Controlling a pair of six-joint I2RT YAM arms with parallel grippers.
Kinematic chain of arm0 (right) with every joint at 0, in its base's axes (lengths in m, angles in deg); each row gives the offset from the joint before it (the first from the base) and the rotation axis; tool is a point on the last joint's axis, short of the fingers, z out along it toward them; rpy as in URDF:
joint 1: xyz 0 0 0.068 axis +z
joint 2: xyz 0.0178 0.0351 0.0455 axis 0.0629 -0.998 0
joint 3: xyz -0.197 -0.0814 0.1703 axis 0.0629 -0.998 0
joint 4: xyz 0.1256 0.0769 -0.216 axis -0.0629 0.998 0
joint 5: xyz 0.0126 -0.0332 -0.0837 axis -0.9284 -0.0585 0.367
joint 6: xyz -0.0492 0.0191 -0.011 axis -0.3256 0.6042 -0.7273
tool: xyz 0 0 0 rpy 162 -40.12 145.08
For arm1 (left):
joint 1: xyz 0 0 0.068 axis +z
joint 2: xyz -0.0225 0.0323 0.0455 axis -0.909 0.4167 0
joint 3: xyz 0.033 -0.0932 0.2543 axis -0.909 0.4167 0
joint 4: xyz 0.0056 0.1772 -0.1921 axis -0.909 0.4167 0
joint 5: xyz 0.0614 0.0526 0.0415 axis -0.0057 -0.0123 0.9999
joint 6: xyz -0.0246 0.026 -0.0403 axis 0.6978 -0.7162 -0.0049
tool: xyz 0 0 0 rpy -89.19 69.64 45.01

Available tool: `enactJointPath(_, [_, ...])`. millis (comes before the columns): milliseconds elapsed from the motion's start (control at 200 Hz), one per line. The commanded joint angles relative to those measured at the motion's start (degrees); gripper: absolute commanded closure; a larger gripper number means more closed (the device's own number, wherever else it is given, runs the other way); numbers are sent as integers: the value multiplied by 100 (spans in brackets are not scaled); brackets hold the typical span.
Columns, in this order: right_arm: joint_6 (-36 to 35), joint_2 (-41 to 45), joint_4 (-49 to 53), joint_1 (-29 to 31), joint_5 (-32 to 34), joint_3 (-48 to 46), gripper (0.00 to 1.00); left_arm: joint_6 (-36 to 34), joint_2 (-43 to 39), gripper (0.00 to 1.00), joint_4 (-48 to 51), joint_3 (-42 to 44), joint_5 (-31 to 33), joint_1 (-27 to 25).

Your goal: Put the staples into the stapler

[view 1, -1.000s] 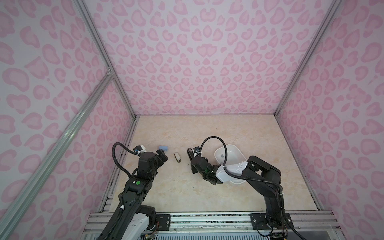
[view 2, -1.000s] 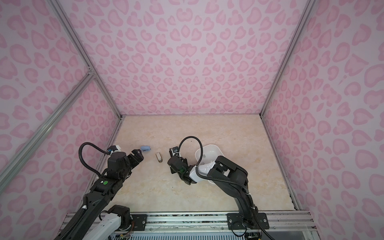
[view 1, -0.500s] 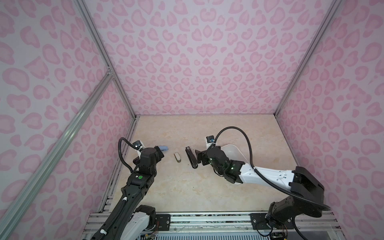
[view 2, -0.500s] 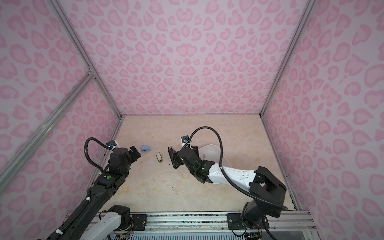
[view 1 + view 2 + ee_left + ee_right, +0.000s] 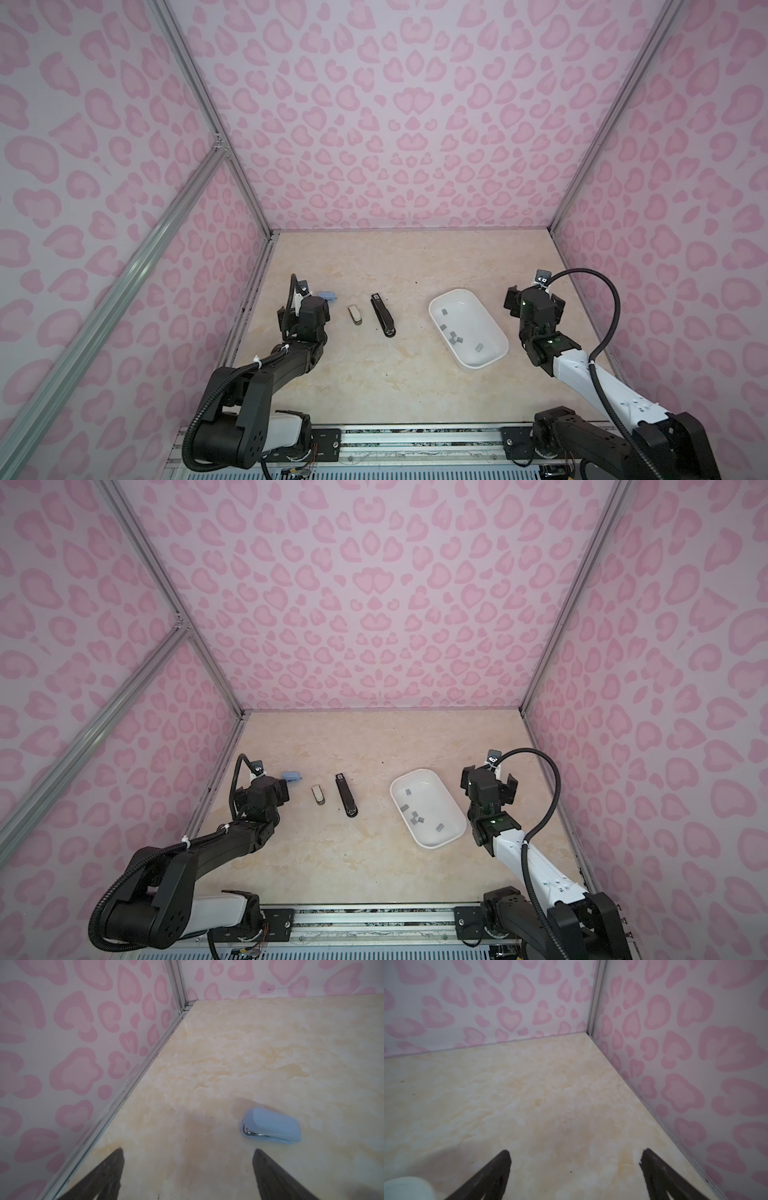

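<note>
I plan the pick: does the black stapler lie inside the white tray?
No, in a top view the black stapler lies on the table left of the white tray, which holds only grey staples.

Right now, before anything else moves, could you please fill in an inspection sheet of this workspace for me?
Surface: beige marbled tabletop, a few dark specks.
Job's things: grey staples lie loose in the white tray; the black stapler lies flat, left of the tray and apart from it.
Clutter: small beige stapler beside the black one; blue stapler just ahead of the left gripper.
Grippers: left gripper open, empty; right gripper open, empty, right of the tray.
Cables: a black hose loops over each wrist, touching no object.
Surroundings: pink heart-print walls, aluminium frame posts.
</note>
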Motion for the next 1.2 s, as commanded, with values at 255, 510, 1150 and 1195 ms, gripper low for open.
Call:
enactJointPath(255, [-952,-1401,-3022,-443,-1279,-639,2,-379,344,1,-2554,551,-1635,338])
enactJointPath(510, [-774,-2496,-4604,-873,-2250,-845,1,-168,797,4,-2942,590,-2397,727])
enactJointPath(1150, [-893,-2372,-4078,-849,-2274,-666,1,-105,811,2,-2597,387,-2544,831])
enactJointPath(1195, [-893,-2373,-4077,-847,-2274,-670,1,-96,811,3,-2575,374,-2552,840])
